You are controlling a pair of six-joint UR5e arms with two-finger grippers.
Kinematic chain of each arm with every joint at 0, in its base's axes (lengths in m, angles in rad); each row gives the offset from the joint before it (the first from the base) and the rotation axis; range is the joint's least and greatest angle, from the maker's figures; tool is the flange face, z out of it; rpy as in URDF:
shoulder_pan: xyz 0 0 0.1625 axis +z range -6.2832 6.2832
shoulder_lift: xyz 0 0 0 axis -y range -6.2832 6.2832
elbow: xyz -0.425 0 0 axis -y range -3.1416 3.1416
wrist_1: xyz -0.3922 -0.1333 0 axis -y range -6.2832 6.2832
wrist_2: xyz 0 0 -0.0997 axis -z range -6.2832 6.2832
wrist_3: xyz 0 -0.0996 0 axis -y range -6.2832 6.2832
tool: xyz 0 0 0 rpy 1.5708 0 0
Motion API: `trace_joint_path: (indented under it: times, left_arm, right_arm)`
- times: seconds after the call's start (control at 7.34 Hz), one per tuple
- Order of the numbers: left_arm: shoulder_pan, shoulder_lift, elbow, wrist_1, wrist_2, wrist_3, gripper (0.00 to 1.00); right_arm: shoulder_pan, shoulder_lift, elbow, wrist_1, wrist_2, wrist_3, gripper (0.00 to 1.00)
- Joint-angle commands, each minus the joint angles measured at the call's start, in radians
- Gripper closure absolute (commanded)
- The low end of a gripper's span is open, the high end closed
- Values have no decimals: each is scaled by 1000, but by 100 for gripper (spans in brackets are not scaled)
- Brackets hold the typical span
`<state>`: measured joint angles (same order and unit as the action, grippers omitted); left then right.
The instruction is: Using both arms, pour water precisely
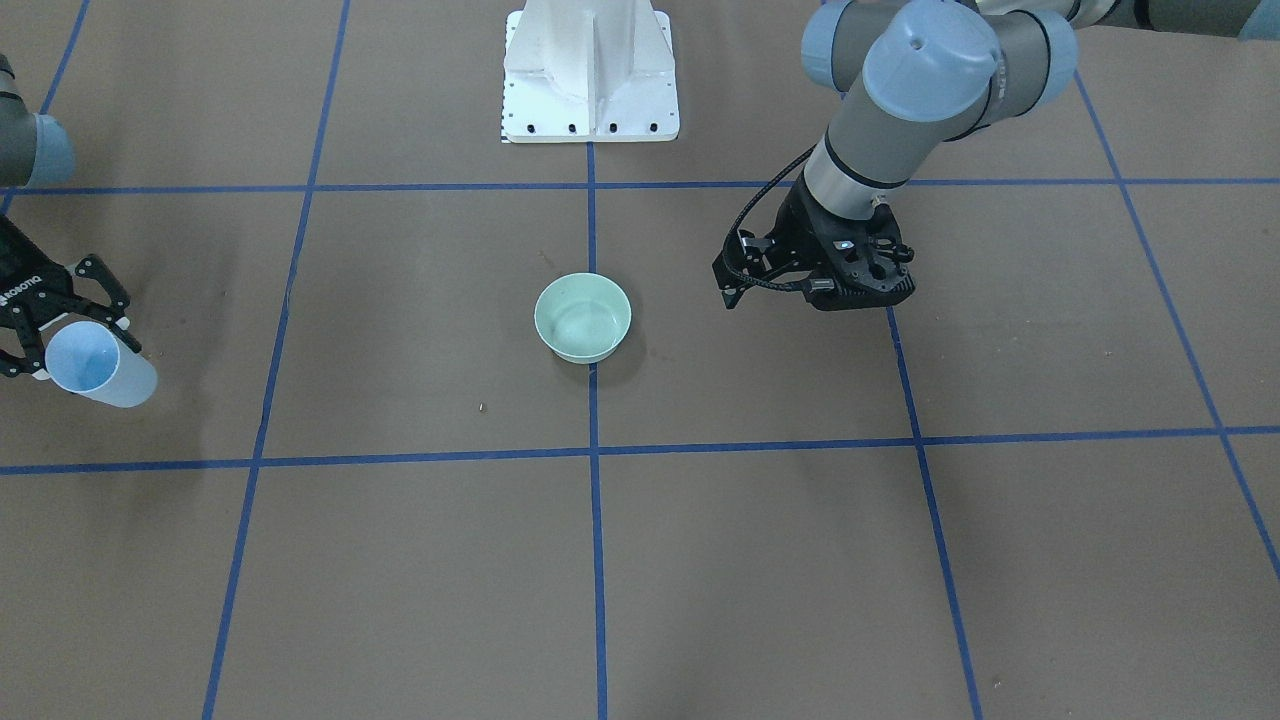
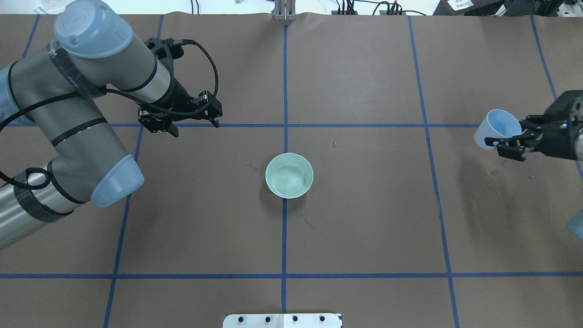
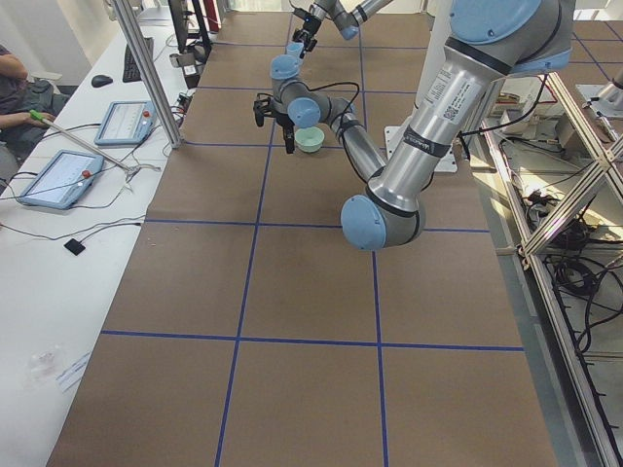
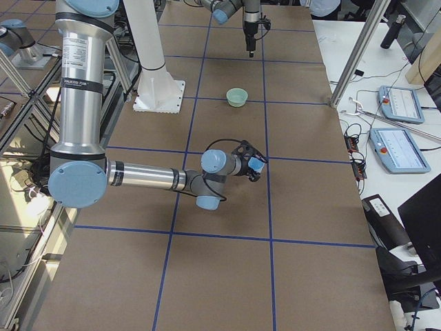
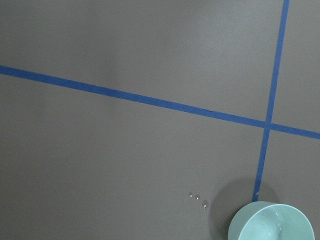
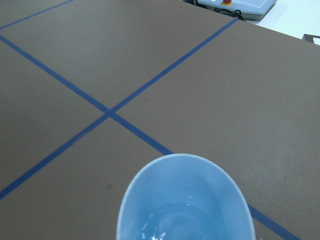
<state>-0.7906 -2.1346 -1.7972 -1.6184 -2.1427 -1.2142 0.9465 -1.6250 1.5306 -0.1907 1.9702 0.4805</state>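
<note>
Overhead exterior: right gripper [image 2: 509, 136] pinches a tilted light-blue cup [image 2: 494, 124] at the right side of the table [image 2: 364, 228], well apart from the green bowl [image 2: 289, 175] at center. Water [image 6: 165, 231] glints in the cup's bottom. Left gripper [image 2: 195, 127] is spread, empty, up-left of the bowl.

The near, large left arm [image 3: 428, 117] bends at a blue-capped elbow and reaches across the brown tabletop [image 3: 292, 292]. Its tool [image 3: 274, 126] hangs by a blue tape line, just beside the pale green bowl [image 3: 310, 140]. Far off, the small right arm [image 3: 336, 8] holds a pale blue cup [image 3: 294, 47]. A person's arm [image 3: 12, 70] shows at the white side desk [image 3: 39, 253].
</note>
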Motion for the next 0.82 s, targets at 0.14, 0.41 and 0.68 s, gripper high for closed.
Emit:
trace_joint_path:
  times: [0.14,0.41,0.68]
  left_arm:
    - [-51,59,10,6,0,218,0]
    - [-77,64,28,6,0,263,0]
    - [-91,88,33,5,-20,320,0]
  right_arm:
    - [-110,132,248,-428,-55,9,90]
    - [-254,255,330,-673,-212,98,94]
    - [-343,406,429,-1044,-241,99,93]
